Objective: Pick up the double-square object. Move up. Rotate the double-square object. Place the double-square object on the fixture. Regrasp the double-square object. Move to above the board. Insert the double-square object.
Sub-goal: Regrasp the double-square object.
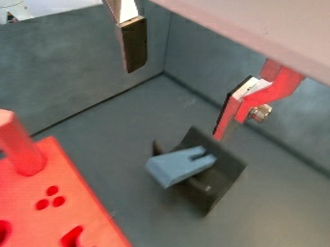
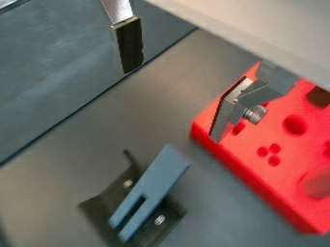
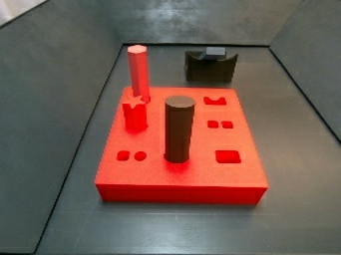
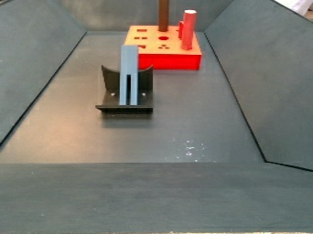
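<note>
Leaning against the fixture (image 4: 124, 95), the double-square object (image 4: 130, 71) stands nearly upright in a side view, its lower end down on the fixture's base plate and its upper end rising above the dark bracket. In another side view only its top (image 3: 213, 52) shows, peeking over the notch of the fixture (image 3: 209, 68) behind the board (image 3: 180, 159).

The gripper (image 1: 194, 60) hangs above the floor with nothing between its fingers — they are spread wide apart and released. One finger (image 1: 133, 41) shows as a flat silver plate with a dark pad, the other (image 1: 246, 92) sits across the gap by a red mount. In both wrist views the blue-grey bar lies below and well apart from the fingers: in one wrist view its squarish end (image 1: 178, 166) faces the camera on top of the dark fixture (image 1: 213, 181), in another its long side (image 2: 149, 190) runs over the fixture (image 2: 114, 207). The gripper (image 2: 180, 72) touches neither.

The board (image 4: 163, 50) lies farther along the floor, beyond the fixture in a side view. A tall red peg (image 3: 139, 75) and a thick dark cylinder (image 3: 178, 129) stand up from it, and small shaped holes (image 3: 220, 125) dot its top. A corner of the board (image 2: 277, 159) shows in both wrist views — just beside the fixture, not touching it.
</note>
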Controlling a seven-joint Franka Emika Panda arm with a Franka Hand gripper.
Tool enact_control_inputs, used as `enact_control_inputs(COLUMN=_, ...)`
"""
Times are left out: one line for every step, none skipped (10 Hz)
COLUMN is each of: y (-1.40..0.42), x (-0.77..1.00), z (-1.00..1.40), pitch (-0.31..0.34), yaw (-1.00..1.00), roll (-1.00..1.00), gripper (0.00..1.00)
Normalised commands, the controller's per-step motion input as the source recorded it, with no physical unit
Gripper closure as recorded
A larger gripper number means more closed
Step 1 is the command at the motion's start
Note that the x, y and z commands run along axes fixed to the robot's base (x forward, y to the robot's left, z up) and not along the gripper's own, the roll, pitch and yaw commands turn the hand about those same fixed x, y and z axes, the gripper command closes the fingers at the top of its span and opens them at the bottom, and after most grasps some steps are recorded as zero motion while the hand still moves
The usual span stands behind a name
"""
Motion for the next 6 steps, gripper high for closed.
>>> enact_control_inputs(y=-0.02, x=0.02, z=0.01, pitch=0.051, yaw=0.05, roll=1.00, gripper=0.00)
enact_control_inputs(y=-0.02, x=0.03, z=0.00, pitch=0.059, yaw=0.05, roll=1.00, gripper=0.00)
enact_control_inputs(y=-0.03, x=0.05, z=0.00, pitch=0.073, yaw=0.06, roll=1.00, gripper=0.00)
enact_control_inputs(y=-0.03, x=0.06, z=0.00, pitch=0.081, yaw=0.06, roll=1.00, gripper=0.00)
enact_control_inputs(y=-0.03, x=0.08, z=0.00, pitch=0.101, yaw=0.07, roll=1.00, gripper=0.00)
enact_control_inputs(y=-0.04, x=0.09, z=0.00, pitch=0.112, yaw=0.07, roll=1.00, gripper=0.00)
